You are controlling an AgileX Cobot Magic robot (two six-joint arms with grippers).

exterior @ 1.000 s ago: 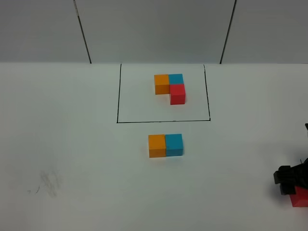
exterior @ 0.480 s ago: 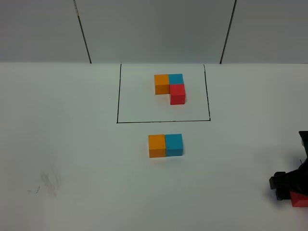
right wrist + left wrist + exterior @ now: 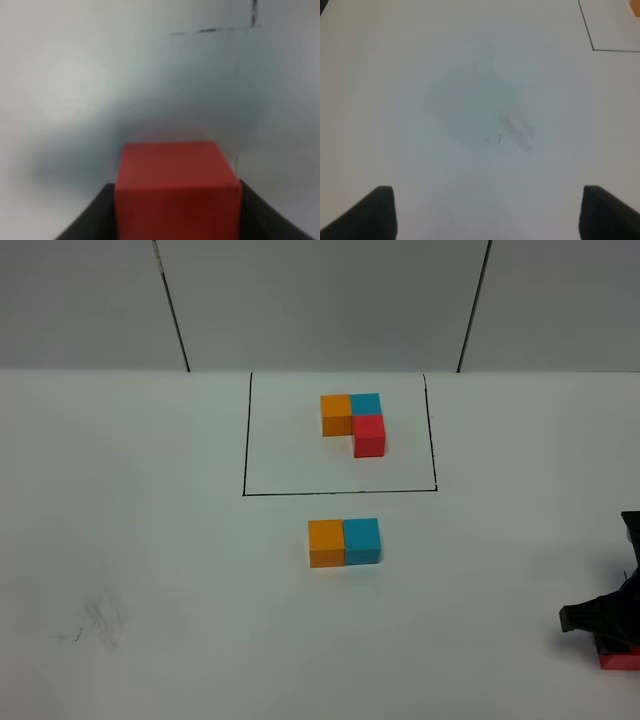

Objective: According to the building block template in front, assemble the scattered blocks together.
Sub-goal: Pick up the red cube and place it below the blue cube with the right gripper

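The building block template is an L of orange (image 3: pixel 336 414), blue (image 3: pixel 366 403) and red (image 3: pixel 369 435) cubes inside a thin black rectangle (image 3: pixel 340 493) at the back centre. Of the scattered blocks, the orange cube (image 3: pixel 326 542) and blue cube (image 3: pixel 362 540) sit touching side by side in front of the frame. The red cube (image 3: pixel 620 659) lies at the far right front edge. My right gripper (image 3: pixel 608 625) is down over it. In the right wrist view its fingers (image 3: pixel 95 215) press both sides of the red cube (image 3: pixel 175 185). My left gripper (image 3: pixel 487 215) is open and empty, out of the exterior view.
A grey smudge (image 3: pixel 100 620) marks the white table at the front left, and it also shows in the left wrist view (image 3: pixel 515 127). A corner of the black frame (image 3: pixel 592 49) shows there too. Grey wall panels stand behind the table.
My right gripper has dropped lower over the red cube and now covers most of it. The other cubes have not moved.
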